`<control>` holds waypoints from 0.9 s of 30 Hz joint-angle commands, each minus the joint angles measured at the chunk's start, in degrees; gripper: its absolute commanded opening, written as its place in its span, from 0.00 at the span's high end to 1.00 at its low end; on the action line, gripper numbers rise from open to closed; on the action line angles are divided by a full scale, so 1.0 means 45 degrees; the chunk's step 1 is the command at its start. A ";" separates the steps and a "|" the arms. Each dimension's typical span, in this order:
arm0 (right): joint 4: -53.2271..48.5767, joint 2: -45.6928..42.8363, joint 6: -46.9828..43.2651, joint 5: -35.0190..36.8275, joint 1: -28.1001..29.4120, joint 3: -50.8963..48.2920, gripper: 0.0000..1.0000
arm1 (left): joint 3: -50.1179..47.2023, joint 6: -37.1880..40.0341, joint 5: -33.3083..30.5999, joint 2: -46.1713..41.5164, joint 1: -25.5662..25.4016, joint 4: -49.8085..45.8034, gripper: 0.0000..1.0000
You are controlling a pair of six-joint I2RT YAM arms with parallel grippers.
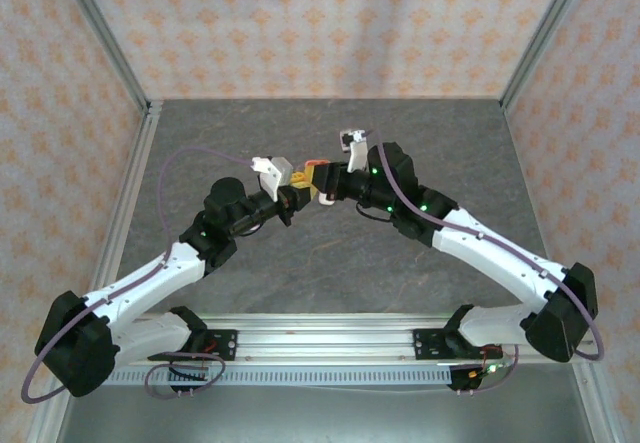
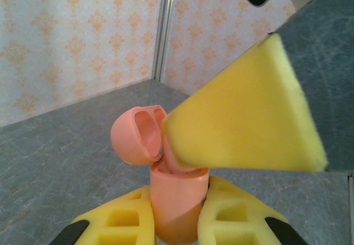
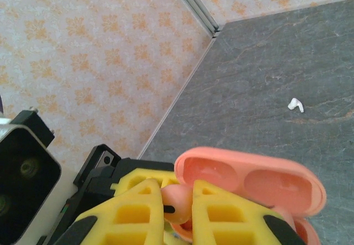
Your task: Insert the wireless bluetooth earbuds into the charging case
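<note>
At centre of top view, both arms meet above grey table [image 1: 330,263]; left gripper [image 2: 178,223] clamped on body of coral-pink charging case [image 2: 177,195], case upright, lid [image 2: 135,137] flipped open. At case mouth, right gripper [image 3: 176,205] pinches what looks like coral-pink earbud [image 3: 172,195] between yellow fingers. At right of right-wrist frame, white earbud [image 3: 296,105] lies loose on table. Step judged: seating pink bud in well. Next move: align stem with socket, ease down, let go only once seated.
</note>
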 commanded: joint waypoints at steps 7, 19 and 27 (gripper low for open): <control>-0.0630 -0.0285 -0.0378 0.0342 0.0065 -0.0312 0.76 | 0.0672 0.0124 -0.0158 -0.0085 -0.0031 0.0558 1.00; -0.1168 -0.0108 -0.0344 0.0534 0.0065 0.0145 0.66 | 0.0434 0.0290 -0.0254 -0.0455 -0.0041 0.0109 1.00; -0.2635 -0.0169 -0.0288 0.1211 0.0065 0.1395 0.58 | 0.0403 0.0367 -0.0200 -0.0495 -0.0031 -0.0001 1.00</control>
